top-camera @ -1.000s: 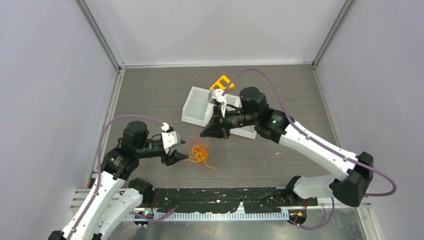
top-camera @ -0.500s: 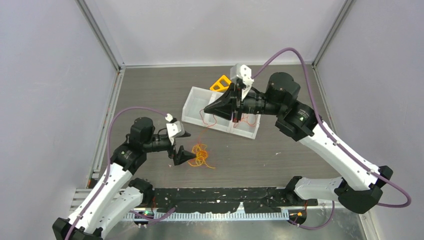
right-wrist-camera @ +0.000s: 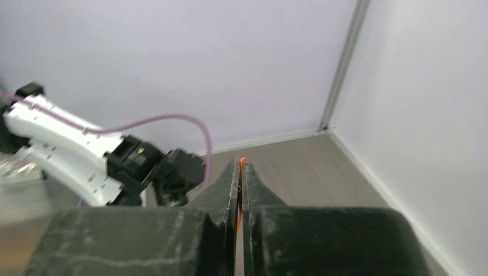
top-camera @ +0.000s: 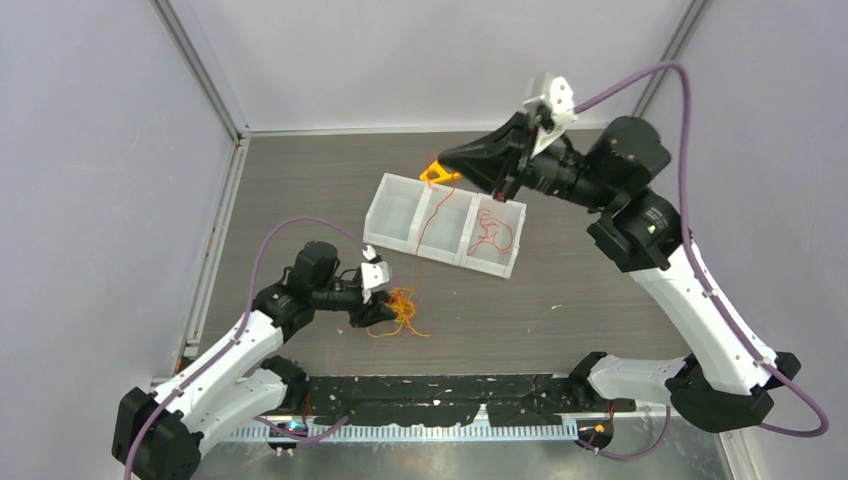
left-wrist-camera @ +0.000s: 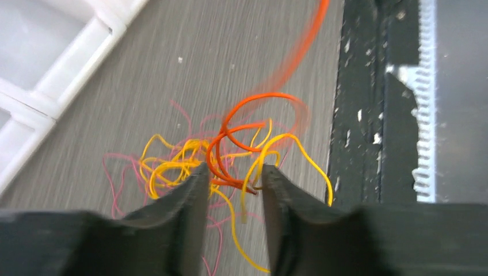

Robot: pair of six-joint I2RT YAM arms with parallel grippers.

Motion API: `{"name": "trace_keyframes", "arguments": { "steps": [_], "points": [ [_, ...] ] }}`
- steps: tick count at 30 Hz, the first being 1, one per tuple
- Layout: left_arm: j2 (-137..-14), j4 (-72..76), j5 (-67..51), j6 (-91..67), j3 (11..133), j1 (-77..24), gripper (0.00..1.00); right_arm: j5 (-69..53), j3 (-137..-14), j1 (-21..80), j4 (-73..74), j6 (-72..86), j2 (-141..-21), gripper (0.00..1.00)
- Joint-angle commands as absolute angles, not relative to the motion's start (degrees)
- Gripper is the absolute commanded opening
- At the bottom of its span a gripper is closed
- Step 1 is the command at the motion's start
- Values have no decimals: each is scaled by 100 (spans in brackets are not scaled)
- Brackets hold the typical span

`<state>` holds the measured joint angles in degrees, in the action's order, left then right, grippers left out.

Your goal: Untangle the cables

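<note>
Now R hand [right-wrist-camera: 240,165] pinches orange cable [right-wrist-camera: 243,161], L hand [left-wrist-camera: 235,170] straddles tangle [left-wrist-camera: 214,156].

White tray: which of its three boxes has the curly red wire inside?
The right-end box of the tray. A red wire lies curled in it; the middle box shows only a thin, straightish strand, and the left-end box looks empty.

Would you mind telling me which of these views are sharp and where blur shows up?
Top external view: evenly lit and sharp. Left wrist view: the tangle is fairly crisp, but an orange strand running to the top edge is smeared, and the left tool is soft. Right wrist view: the right tool, shut on a thin cable, is soft and grainy.
</note>
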<state>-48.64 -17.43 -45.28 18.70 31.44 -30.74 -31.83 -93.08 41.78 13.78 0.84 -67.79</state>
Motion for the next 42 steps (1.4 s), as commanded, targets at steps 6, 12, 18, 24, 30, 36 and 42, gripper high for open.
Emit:
{"name": "trace_keyframes", "arguments": {
  "steps": [6, 12, 18, 24, 30, 36, 42],
  "points": [
    [-4642, -3223, -3369, 4058, 3020, -3074, 3, -2827, -10785, 3076, 942, 433, -6717, 5],
    [-4165, -3515, -2993, 4799, 2586, -2833, 0, -2795, -11093, 2443, 787, 432, -6681, 5],
    [-4279, -3984, -3156, 5436, 2558, -2044, 0, -2825, -11313, 2161, 644, 478, -6745, 5],
    [-4407, -4434, -3223, 6262, 2688, -1201, 0, -2814, -11613, 1842, 585, 526, -6884, 5],
    [-4399, -4981, -3366, 6855, 2878, -497, 0, -2839, -11344, 1642, 589, 472, -6769, 5],
    [-4547, -5425, -3418, 7644, 2927, 488, 0, -2767, -11476, 1248, 557, 398, -6824, 5],
    [-5018, -5843, -3705, 7930, 3261, 933, 6, -3301, -11563, 1047, 337, 983, -6937, 5]
  ]
}}
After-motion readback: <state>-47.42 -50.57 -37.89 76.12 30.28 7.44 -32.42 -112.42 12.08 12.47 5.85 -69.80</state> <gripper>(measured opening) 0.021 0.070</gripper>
